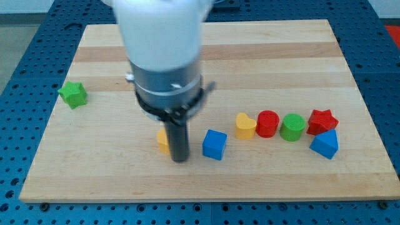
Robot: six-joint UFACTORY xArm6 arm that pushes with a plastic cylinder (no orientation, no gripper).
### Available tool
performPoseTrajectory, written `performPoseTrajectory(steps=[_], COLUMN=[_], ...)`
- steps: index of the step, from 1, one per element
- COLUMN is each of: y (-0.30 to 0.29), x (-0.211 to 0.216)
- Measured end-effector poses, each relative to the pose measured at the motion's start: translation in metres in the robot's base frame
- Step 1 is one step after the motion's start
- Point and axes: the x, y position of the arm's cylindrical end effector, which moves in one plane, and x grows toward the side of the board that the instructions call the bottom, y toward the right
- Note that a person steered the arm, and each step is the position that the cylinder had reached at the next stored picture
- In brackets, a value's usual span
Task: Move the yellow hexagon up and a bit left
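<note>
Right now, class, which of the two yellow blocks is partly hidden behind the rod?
The yellow hexagon, just left of my tip and the blue cube. The other yellow block shows fully, beside the red cylinder.

Yellow hexagon [162, 141]; blue cube [214, 144]; green star [73, 94]; pale wooden board [262, 56].

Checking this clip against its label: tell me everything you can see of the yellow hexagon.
Only a sliver of the yellow hexagon shows: a small, matt, yellow-orange block lying flat on the wooden board, low and left of centre. The dark rod hides its right part, so its shape cannot be confirmed. My tip sits against its right side, apparently touching. The blue cube stands apart on the view's right; nothing else is near.
</note>
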Motion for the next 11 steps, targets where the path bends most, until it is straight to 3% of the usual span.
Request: performPoseTrajectory(steps=[2,4,5,6,7,9,10,11], y=[-0.021,-0.136,-0.141,-0.125,-0.077,-0.048,-0.066,-0.093], x=[-0.016,-0.057,-0.055,-0.012,0.002,-0.063,-0.105,-0.118])
